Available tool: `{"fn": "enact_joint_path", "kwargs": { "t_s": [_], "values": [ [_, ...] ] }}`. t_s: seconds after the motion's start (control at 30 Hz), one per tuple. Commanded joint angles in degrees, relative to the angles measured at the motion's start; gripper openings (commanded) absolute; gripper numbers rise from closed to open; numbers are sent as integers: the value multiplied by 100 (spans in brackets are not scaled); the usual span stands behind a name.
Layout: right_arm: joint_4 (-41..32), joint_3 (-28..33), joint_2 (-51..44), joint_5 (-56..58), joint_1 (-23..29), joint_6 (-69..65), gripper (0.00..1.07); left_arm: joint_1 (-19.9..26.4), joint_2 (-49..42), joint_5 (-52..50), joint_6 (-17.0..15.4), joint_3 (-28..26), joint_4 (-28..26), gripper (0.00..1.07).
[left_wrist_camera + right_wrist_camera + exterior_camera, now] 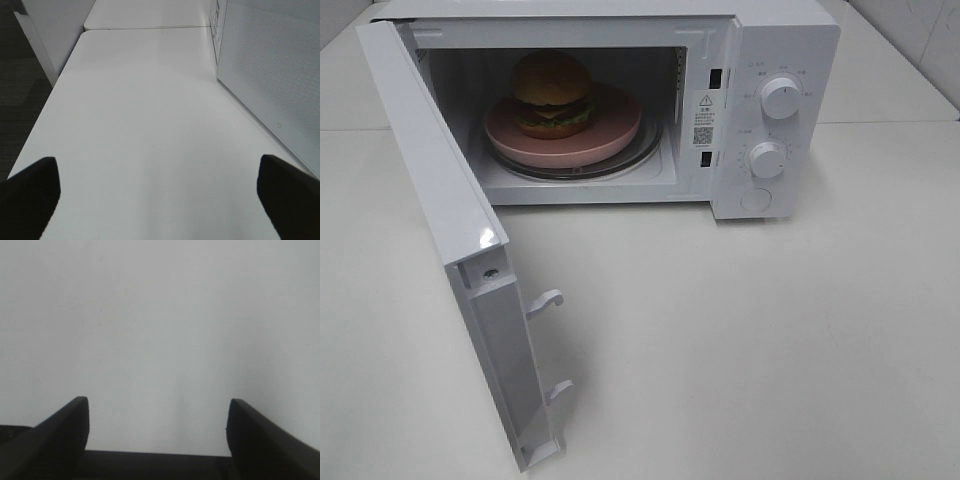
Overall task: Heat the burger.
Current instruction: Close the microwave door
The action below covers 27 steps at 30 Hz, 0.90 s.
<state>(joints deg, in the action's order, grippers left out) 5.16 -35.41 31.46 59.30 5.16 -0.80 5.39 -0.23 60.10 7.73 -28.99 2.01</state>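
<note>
Open white microwave (790, 40) on a pale worktop (740, 340), with a burger (552, 95) inside it.
The burger sits on a round pink plate (620, 138), towards the plate's left and back. The plate rests on the glass turntable (653, 150) in the oven cavity. The door (430, 180) hangs wide open to the left, its two latch hooks pointing right. Two round dials (781, 97) sit one above the other on the right-hand panel. Neither arm shows in the high view. In the wrist views, the left jaws stand wide apart over bare worktop beside the door, holding nothing. The right jaws are also apart and empty above a plain white surface.
</note>
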Motion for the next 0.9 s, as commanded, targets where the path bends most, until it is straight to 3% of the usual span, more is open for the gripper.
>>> {"fn": "enact_joint_path", "kwargs": {
  "t_s": [0.03,0.17,0.7,0.9],
  "values": [
    [6,218,-487,-86,-29,80,72,-6,-115,-40,-11,11,17,106],
    [-11,665,-1409,-183,-29,80,72,-6,-115,-40,-11,11,17,106],
    [-6,665,-3094,-223,-29,46,72,-6,-115,-40,-11,11,17,106],
    [23,676,-3340,-218,-29,17,85,-6,-120,-40,-11,11,17,106]
  ]
}}
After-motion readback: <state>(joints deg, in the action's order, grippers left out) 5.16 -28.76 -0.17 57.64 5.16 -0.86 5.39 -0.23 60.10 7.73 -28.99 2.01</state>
